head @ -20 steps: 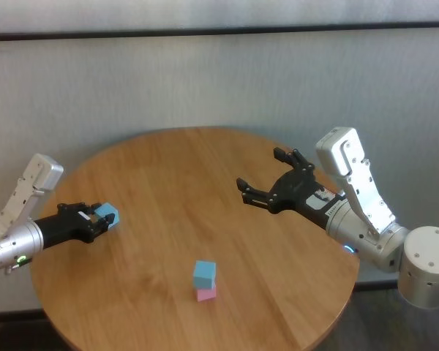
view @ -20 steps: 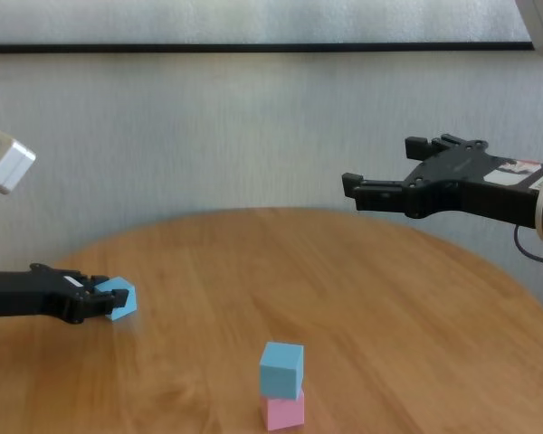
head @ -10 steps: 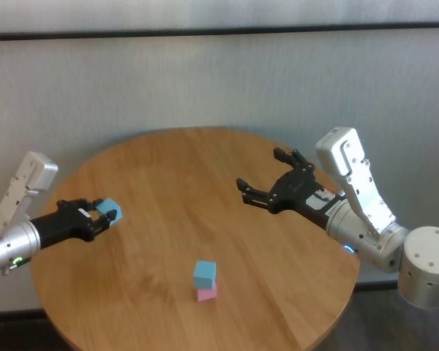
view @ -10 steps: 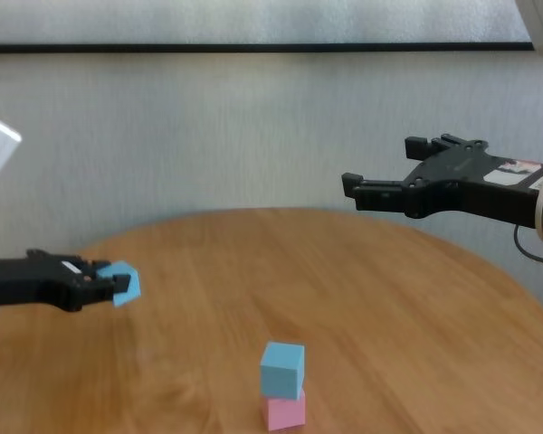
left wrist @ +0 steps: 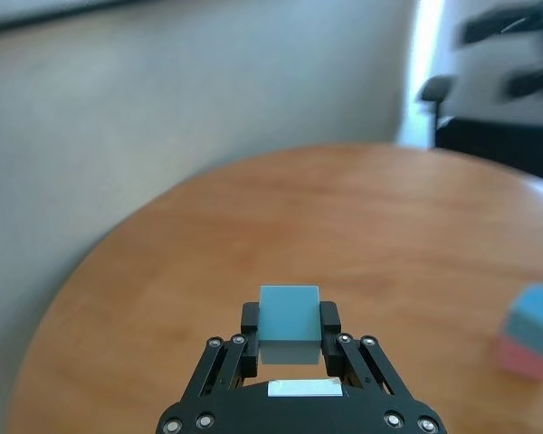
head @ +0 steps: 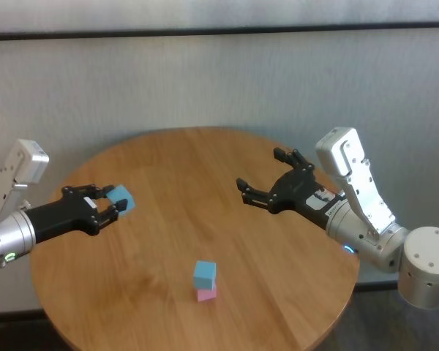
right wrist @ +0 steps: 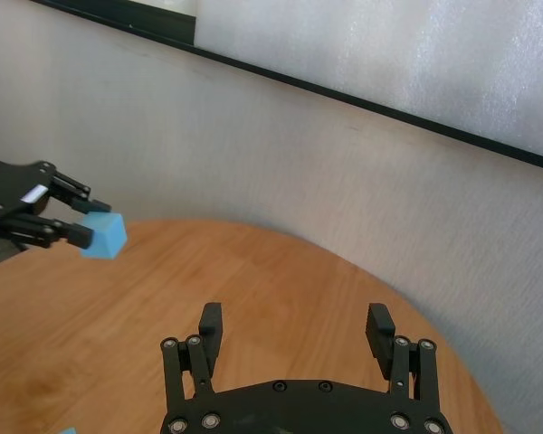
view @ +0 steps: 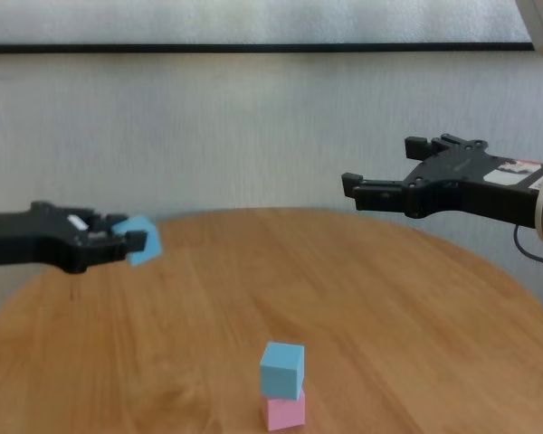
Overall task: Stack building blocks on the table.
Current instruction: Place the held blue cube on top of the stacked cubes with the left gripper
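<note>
Blue block (head: 121,199) pinched in left claw (head: 111,207), arm level above table (head: 205,175).

My left wrist view blurs the stacked blocks (left wrist: 531,332) and cuts them at the edge. My right gripper (left wrist: 511,54) there is a smear.
</note>
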Robot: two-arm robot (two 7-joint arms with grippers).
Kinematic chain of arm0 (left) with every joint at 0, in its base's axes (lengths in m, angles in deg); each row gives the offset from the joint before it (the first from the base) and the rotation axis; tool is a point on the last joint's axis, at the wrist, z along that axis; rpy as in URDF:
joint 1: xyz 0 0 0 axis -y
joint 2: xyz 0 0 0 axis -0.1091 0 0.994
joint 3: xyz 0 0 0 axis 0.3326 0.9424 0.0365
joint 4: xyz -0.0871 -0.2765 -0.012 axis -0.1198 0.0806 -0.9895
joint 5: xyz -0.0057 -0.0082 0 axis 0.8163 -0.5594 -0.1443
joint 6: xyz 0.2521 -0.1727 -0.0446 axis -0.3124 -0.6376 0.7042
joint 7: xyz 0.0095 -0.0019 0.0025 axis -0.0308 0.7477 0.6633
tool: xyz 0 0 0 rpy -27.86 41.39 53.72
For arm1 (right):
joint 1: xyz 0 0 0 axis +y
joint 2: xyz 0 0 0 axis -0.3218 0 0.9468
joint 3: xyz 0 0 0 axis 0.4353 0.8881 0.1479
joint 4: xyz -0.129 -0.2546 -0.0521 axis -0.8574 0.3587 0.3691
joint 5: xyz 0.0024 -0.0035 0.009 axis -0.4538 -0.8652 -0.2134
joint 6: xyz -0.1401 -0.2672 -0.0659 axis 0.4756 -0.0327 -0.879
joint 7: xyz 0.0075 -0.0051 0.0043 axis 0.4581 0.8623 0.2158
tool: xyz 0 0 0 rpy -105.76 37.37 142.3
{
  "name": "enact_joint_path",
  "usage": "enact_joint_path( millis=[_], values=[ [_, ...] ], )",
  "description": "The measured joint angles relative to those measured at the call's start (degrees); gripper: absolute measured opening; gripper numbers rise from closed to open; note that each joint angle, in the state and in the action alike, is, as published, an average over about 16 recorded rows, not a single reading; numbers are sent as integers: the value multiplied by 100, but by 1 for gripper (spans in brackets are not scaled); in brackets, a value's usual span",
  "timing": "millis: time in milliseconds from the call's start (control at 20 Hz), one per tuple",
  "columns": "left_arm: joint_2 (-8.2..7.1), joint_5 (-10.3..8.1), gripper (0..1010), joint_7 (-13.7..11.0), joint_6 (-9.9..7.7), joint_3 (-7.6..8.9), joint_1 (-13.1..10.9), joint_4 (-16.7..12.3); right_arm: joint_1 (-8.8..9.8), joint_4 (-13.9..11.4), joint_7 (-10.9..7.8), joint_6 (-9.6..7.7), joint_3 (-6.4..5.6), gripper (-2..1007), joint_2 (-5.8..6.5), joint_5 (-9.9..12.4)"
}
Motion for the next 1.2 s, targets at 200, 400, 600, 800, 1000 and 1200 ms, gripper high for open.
enact_joint_path(
  millis=[200, 400, 600, 800, 1000, 1200],
  values=[
    [-175, -207, 407, -310, -34, -35, -204, -554, 0, 0, 0, 0, 0, 1001, 0, 0],
    [-302, -379, 407, -624, -54, -116, -331, -946, 0, 0, 0, 0, 0, 1001, 0, 0],
    [-376, -511, 407, -901, -94, -246, -387, -1202, 0, 0, 0, 0, 0, 1001, 0, 0],
    [-395, -577, 407, -1093, -158, -409, -379, -1338, 0, 0, 0, 0, 0, 1001, 0, 0],
    [-373, -577, 407, -1219, -223, -590, -316, -1364, 0, 0, 0, 0, 0, 1001, 0, 0],
    [-329, -549, 407, -1316, -259, -770, -224, -1311, 0, 0, 0, 0, 0, 1001, 0, 0]
  ],
)
